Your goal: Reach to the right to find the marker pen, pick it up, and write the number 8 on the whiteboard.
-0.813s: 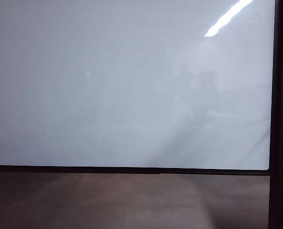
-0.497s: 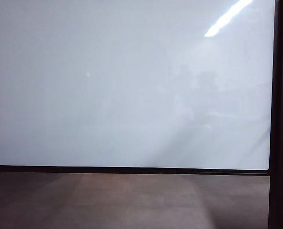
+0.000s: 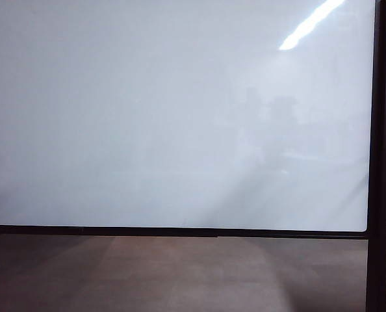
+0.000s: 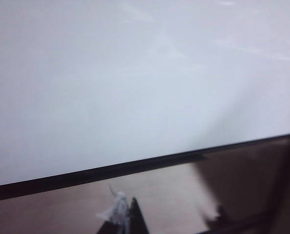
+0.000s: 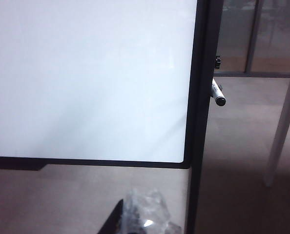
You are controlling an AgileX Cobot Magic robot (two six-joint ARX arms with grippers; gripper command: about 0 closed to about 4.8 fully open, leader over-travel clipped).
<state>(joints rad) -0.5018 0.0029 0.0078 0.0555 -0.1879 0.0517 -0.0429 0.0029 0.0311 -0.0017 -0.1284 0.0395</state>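
Only the left gripper has moved. Marker pen (image 5: pixel 217 94) sticks from whiteboard (image 3: pixel 180 117) frame; right gripper (image 5: pixel 135 222) clenched empty, left gripper (image 4: pixel 172 219) unclear.

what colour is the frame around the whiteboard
Black, a thin frame around the white whiteboard; clearest in the right wrist view.

I see my left gripper (image 4: pixel 169 222) — dark pointed fingers, one wrapped white; right gripper (image 5: pixel 142 219) — crinkled clear wrapping.

A brown floor (image 3: pixel 180 273) runs beneath, a white table leg (image 5: pixel 281 131) stands at the right, and glass doors (image 5: pixel 252 34) lie far behind.
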